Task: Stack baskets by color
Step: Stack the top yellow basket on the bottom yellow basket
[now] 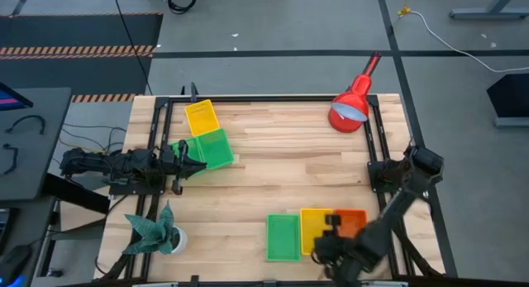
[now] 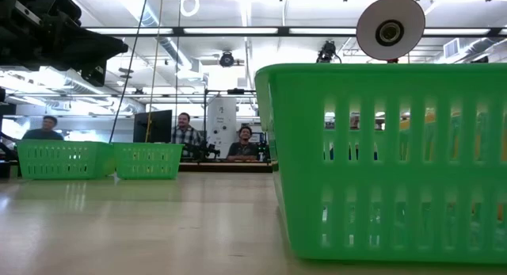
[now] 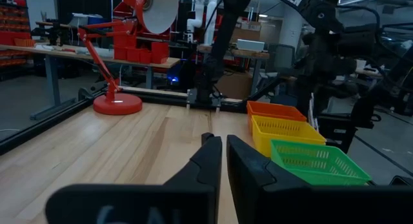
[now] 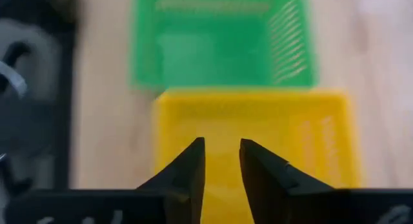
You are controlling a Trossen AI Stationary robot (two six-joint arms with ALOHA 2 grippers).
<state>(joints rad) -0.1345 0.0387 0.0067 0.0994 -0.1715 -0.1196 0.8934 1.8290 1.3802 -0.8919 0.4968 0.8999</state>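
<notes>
Three baskets stand side by side at the table's near edge: green, yellow and orange. My right gripper hovers open above the yellow basket, with the green one beyond it. In the high view this gripper is over the yellow and orange baskets. Another yellow basket and two more green ones rest at the far left. My left gripper waits level beside those green baskets, shut and holding nothing.
A red desk lamp stands at the far right corner. A potted plant sits at the near left. Bare wood lies across the table's middle. Black frame rails run along the sides. People sit in the room beyond.
</notes>
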